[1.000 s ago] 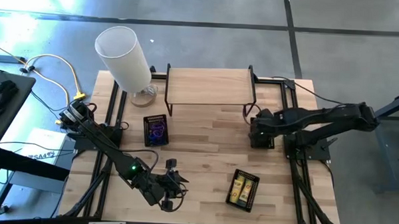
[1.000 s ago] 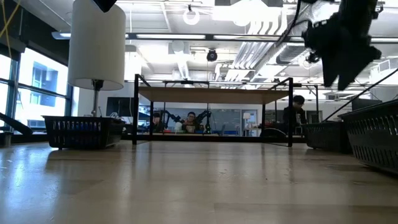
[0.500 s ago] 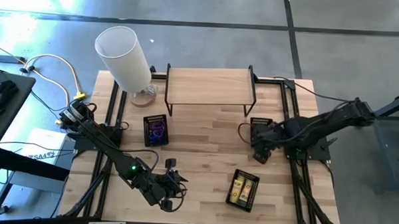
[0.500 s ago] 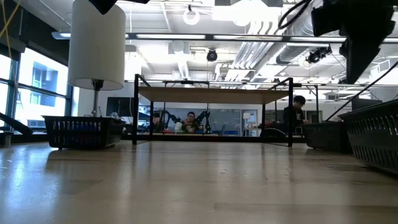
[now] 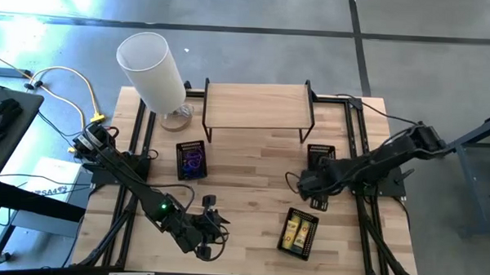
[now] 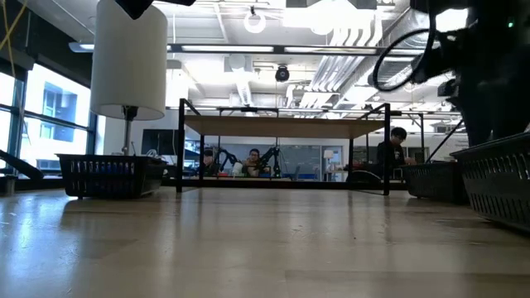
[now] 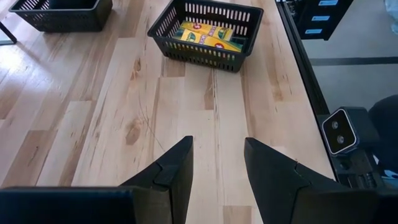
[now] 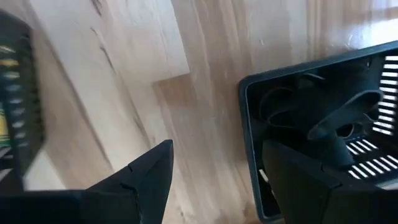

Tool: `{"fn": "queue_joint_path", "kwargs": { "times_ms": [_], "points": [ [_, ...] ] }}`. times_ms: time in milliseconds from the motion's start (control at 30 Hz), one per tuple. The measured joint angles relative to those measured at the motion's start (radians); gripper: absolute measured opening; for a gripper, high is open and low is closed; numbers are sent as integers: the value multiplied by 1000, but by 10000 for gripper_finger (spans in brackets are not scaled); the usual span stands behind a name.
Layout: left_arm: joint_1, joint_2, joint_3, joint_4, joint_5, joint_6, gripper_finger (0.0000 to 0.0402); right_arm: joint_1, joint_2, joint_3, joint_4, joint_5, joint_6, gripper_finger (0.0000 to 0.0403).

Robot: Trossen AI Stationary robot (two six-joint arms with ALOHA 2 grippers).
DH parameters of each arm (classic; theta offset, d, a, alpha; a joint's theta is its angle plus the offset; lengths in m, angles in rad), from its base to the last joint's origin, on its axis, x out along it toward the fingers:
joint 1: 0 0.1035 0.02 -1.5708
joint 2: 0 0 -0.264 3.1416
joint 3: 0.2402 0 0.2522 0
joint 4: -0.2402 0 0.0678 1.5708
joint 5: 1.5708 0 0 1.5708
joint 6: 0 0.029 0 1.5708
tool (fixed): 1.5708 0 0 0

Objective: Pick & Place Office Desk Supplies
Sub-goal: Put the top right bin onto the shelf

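Three black mesh trays stand on the wooden table. One holds purple and blue band loops (image 5: 192,159), one holds yellow pieces (image 5: 297,232), and one holds curved black items (image 8: 323,115). My right gripper (image 5: 309,187) (image 8: 217,155) hangs open and points down beside the near-left corner of the tray of black items (image 5: 321,151). One finger (image 8: 298,180) shows in front of that tray's wall. Nothing is between the fingers. My left gripper (image 5: 210,234) (image 7: 217,146) waits open near the table's near edge. It slants down toward the tray of yellow pieces (image 7: 208,31).
A tall white cylinder (image 5: 152,69) on a round foot stands at the far left corner. A low wooden shelf on black legs (image 5: 257,105) spans the far middle. Bare wood lies between the three trays. Seated people show in the room beyond the table (image 6: 252,159).
My right gripper has moved from over the tray of black items toward the table's near edge. It has sunk lower and rolled about its pointing line, and its fingers stay apart. The left arm has kept still.
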Motion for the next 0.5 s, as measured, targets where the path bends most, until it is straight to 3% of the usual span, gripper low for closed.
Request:
{"fn": "queue_joint_path", "kwargs": {
  "times_ms": [500],
  "points": [
    [0, 0, 0, 0, 0, -3, 138, -81, 227, 0, 14, 42, -85, 234]
  ]
}}
